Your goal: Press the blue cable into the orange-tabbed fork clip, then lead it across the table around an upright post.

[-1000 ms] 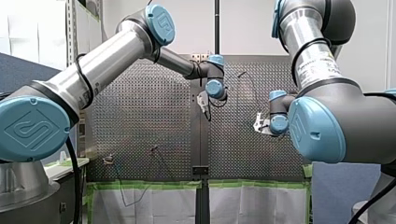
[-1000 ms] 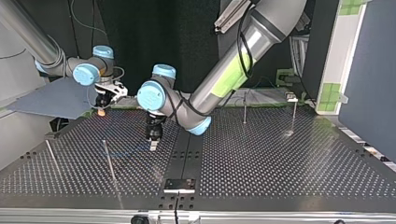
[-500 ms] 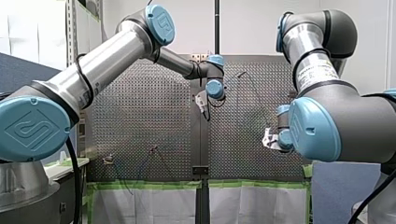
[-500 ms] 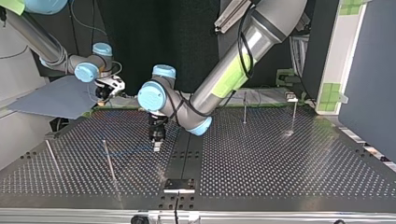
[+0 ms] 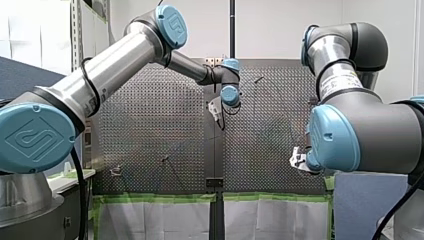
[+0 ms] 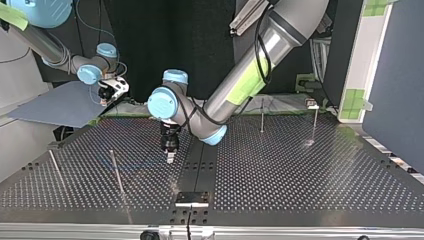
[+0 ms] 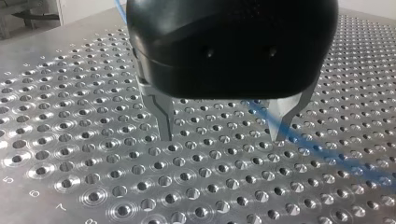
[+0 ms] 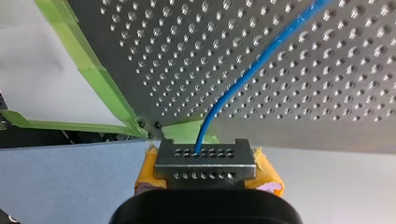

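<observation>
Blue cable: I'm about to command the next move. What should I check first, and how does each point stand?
1. Right gripper holds the blue cable: ok, its fingers with yellow pads are shut on it.
2. Left gripper open: ok, its metal fingers stand apart above the table.
3. Cable between the left fingers: cannot tell; it runs close past one of them.
4. Cable pressed into the orange-tabbed fork clip: cannot tell; no clip shows in any view.
5. Cable led around the upright post: not ok; no cable shows at it in the top view.
</observation>
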### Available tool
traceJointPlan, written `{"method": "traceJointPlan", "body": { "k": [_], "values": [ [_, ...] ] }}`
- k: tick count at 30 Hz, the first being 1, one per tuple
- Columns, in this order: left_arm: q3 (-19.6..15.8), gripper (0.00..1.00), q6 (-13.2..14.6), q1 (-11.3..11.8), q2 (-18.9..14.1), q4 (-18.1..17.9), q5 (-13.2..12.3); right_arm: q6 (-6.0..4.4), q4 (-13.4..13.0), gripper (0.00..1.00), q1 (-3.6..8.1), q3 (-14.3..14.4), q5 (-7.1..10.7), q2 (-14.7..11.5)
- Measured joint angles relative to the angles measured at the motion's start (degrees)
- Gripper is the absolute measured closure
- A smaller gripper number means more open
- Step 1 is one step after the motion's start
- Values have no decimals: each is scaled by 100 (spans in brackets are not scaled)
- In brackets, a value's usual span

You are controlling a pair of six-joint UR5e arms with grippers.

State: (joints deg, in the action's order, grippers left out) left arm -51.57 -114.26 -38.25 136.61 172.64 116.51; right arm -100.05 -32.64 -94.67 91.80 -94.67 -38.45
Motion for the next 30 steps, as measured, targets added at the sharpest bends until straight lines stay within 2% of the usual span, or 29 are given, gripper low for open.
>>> {"method": "traceJointPlan", "body": {
  "k": [6,15,24,30],
  "values": [
    [0,0,-7,0,0,1,6,-131,-211,100,135,-5,15,160],
    [1,0,-11,0,0,1,7,-289,-362,100,316,-10,19,302],
    [1,0,-13,0,0,4,7,-355,-379,100,431,-115,17,678],
    [1,0,-24,0,0,10,7,-360,-408,100,487,-219,9,781]
  ]
}}
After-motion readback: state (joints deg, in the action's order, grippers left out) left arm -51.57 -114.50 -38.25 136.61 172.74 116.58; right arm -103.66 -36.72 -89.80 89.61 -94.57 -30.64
